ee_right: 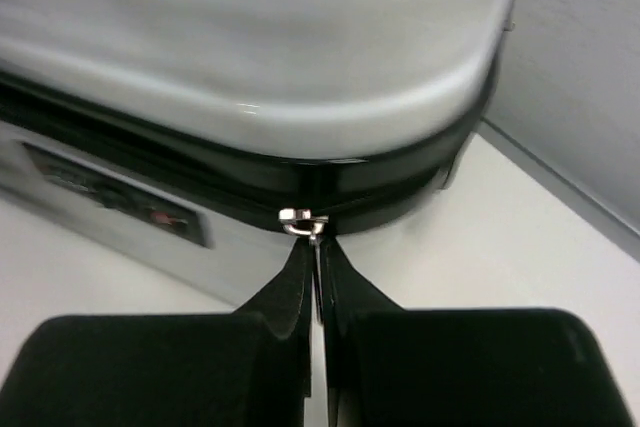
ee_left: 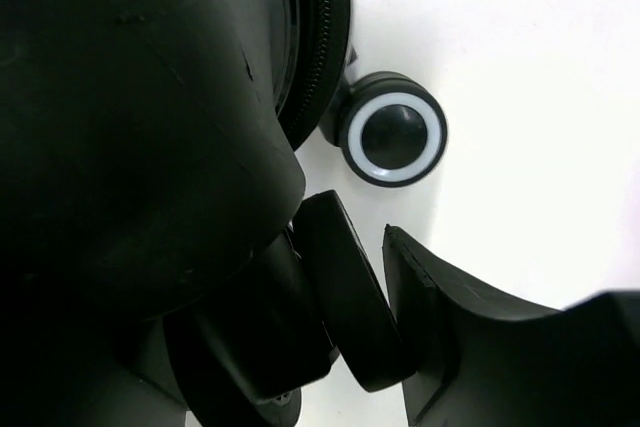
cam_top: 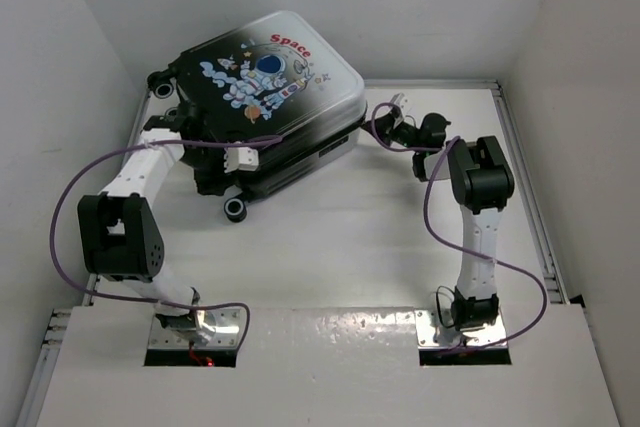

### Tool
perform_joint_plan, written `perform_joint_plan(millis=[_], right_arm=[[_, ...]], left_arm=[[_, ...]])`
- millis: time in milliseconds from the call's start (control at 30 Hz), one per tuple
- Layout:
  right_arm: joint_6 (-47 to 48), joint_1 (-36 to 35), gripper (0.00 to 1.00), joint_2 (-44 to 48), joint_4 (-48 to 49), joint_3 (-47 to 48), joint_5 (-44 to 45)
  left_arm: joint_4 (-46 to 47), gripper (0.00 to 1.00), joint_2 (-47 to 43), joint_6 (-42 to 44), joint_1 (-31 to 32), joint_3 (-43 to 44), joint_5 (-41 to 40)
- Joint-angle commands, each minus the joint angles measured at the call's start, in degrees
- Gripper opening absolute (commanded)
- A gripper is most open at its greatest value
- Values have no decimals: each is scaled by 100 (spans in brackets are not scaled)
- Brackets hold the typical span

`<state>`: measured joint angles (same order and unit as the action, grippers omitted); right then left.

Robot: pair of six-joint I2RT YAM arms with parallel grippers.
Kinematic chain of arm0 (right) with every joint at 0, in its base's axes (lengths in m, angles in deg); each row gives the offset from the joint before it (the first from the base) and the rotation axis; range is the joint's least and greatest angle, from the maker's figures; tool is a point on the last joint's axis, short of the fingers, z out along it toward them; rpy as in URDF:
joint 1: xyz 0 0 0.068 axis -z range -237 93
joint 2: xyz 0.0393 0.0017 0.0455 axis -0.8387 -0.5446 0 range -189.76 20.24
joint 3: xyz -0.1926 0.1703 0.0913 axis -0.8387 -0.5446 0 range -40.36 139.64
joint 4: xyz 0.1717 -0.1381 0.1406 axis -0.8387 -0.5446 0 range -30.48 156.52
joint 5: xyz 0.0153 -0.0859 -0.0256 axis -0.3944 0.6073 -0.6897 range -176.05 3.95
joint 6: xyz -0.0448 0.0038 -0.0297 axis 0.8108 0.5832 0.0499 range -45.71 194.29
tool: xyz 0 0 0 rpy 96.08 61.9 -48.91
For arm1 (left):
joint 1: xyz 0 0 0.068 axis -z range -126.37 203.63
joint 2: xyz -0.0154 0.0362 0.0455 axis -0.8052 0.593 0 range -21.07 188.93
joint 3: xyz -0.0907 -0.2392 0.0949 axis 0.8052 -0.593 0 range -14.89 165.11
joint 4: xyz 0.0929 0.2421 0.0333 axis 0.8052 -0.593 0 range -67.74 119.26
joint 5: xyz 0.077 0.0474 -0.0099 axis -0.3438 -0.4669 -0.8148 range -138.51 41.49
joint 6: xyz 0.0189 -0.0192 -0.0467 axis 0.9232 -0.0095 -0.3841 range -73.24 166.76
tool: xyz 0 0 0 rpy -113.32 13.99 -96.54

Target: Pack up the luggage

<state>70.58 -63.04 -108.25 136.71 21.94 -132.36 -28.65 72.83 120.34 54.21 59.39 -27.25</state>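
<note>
The luggage [cam_top: 262, 97] lies flat and closed at the back left, astronaut picture and red "Space" lettering facing up. My left gripper [cam_top: 233, 159] is at its near side by the wheels. In the left wrist view this gripper [ee_left: 350, 277] is closing on a black luggage wheel [ee_left: 345, 297], which presses against the right finger [ee_left: 460, 327]; the left finger is hidden. My right gripper [cam_top: 400, 107] is at the luggage's right side. In the right wrist view it [ee_right: 316, 262] is shut on the metal zipper pull [ee_right: 316, 239], just below the slider [ee_right: 298, 217].
Another wheel with a white ring [ee_left: 393, 140] stands on the white table, and one shows in the top view [cam_top: 235, 208]. White walls enclose the table on the left, back and right. A raised rail [cam_top: 525, 177] runs along the right edge.
</note>
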Motion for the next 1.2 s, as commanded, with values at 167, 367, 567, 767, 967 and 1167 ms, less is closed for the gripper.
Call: perform_joint_plan(millis=[167, 367, 567, 767, 967, 1167], right_arm=[[669, 217, 0, -1293, -225, 1969, 2625], [3, 428, 0, -1529, -173, 2424, 2198], [-1104, 297, 0, -2924, 65, 4165, 1765], [-1458, -151, 0, -3725, -505, 5968, 2256], [-1282, -591, 0, -4035, -718, 6400, 2899], [-993, -784, 0, -3701, -1120, 6318, 3180]], left_arm=[[2302, 0, 2271, -581, -646, 1263, -2424], [2415, 0, 2623, -652, -946, 1633, -2486], [2582, 0, 2677, -968, -1060, 1633, -2320], [2697, 0, 2571, -1267, -1340, 1396, -2205], [2697, 0, 2572, -1855, -1587, 1738, -1688], [2697, 2, 2097, -2602, -1639, 1792, -590]])
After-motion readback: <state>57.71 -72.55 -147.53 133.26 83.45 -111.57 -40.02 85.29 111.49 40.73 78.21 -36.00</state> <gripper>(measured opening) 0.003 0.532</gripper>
